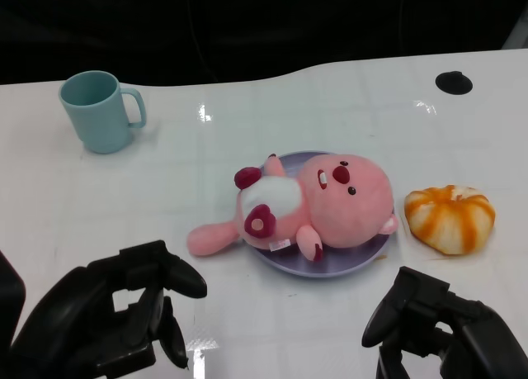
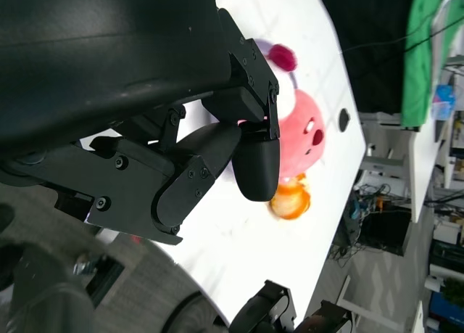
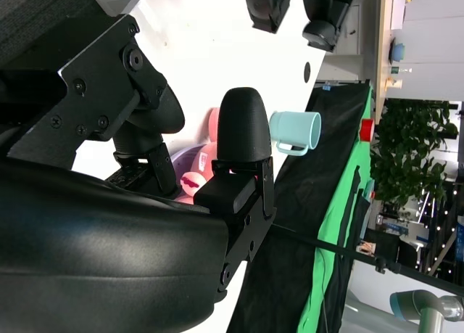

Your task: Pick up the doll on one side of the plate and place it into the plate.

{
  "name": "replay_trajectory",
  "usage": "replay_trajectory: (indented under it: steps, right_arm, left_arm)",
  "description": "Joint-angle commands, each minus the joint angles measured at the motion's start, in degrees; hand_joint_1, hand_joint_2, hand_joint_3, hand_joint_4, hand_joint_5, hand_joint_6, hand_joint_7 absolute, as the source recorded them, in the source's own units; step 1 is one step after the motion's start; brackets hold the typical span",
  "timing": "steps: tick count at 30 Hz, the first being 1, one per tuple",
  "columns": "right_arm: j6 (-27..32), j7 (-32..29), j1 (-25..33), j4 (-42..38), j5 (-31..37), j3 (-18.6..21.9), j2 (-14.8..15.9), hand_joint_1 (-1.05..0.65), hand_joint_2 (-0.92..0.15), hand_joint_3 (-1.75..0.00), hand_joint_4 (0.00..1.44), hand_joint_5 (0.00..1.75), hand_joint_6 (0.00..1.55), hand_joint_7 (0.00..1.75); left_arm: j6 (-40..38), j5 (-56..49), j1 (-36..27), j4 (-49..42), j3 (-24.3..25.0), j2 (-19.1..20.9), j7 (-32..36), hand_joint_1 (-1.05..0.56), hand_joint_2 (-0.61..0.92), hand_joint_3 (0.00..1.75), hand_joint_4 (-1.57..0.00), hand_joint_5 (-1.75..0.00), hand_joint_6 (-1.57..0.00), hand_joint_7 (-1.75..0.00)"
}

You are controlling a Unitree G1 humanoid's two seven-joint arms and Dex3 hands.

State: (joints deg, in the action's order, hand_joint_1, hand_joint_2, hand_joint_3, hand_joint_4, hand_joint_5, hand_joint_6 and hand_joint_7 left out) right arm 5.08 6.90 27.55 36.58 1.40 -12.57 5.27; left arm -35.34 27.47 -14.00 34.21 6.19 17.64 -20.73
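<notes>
Head view shows the pink plush doll [image 1: 318,206] lying on the lavender plate [image 1: 351,263], tail overhanging its rim. Both the left hand [image 1: 124,317] and right hand [image 1: 441,329] hold nothing, fingers apart. It looks soft, light (squashable anywhere); the body offers the best grip.

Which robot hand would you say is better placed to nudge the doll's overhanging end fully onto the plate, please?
Probably the left robot hand: the pink doll overhangs the purple plate on the left, nearest that hand. The right robot hand is by the opposite rim.
</notes>
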Motion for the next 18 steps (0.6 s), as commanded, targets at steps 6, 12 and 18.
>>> replay_trajectory:
  steps: [6,12,18]
  right_arm:
    - [-2.17,0.34,0.14,-1.71,-0.65,1.50,0.69,0.13,-0.39,-1.40,0.72,1.75,0.64,1.53]
    - [-2.58,1.43,0.20,-2.68,-1.69,2.61,1.03,0.16,-0.39,-1.41,0.73,1.75,0.64,1.54]
    - [-4.40,1.75,0.23,-4.13,-1.54,2.91,1.21,0.17,-0.36,-1.43,0.74,1.75,0.65,1.54]
  left_arm:
    - [4.63,-0.88,0.62,-4.91,-1.47,-2.26,-0.77,-0.05,0.57,1.22,-0.73,-1.74,-0.68,-1.48]
    - [10.85,-3.65,1.62,-10.35,-4.25,-3.58,-1.70,-0.09,0.56,1.17,-0.82,-1.75,-0.75,-1.52]
    - [14.97,-3.72,1.77,-13.97,-4.85,-4.30,-3.44,-0.12,0.53,1.19,-0.83,-1.75,-0.76,-1.53]
